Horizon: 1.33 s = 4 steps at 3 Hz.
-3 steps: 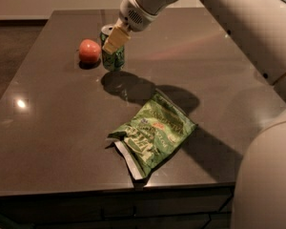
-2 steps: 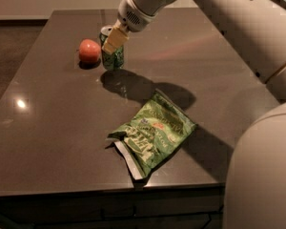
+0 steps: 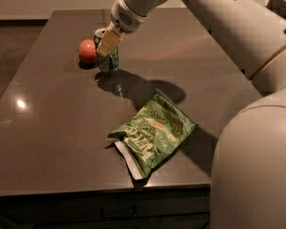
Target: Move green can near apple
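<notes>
The green can (image 3: 108,60) stood upright on the dark table (image 3: 47,123), its silver top partly showing behind the gripper (image 3: 107,41). The apple (image 3: 87,51) sat just beside the can on its left as the camera saw it, so close that the two looked to be touching or nearly so; which of these could not be told. The gripper was at the can's upper part, reaching down to it from above and to the right, with a pale part of it lying across the can's front face. Whether the jaws were apart or clamped on the can could not be told, since the gripper itself hid that side. The white arm (image 3: 214,18) ran up and away from the can toward the right edge of the view. A dark shadow lay on the table just in front of the can. A crinkled green chip bag (image 3: 154,133) lay flat well apart from the can, nearer the camera and to the right, close to the table's front edge.
</notes>
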Each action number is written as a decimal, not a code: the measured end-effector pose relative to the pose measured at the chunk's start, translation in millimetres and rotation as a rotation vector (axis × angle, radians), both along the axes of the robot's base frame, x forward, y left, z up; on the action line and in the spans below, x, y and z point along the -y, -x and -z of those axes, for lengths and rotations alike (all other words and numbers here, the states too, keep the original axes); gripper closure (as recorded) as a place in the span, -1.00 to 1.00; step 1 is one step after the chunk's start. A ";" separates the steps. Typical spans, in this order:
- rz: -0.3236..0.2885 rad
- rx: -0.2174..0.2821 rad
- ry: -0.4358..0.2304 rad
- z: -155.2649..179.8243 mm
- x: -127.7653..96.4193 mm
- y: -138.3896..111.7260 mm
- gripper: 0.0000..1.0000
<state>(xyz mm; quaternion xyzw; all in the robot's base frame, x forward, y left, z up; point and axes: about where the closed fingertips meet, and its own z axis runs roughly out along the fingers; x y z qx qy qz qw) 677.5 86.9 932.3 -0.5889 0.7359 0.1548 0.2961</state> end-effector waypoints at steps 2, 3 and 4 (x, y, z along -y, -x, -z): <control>-0.035 -0.034 0.011 13.2 -11.9 1.1 -0.63; -0.041 -0.046 0.020 20.8 -15.4 0.2 -1.00; -0.041 -0.047 0.020 20.9 -15.5 0.2 -1.00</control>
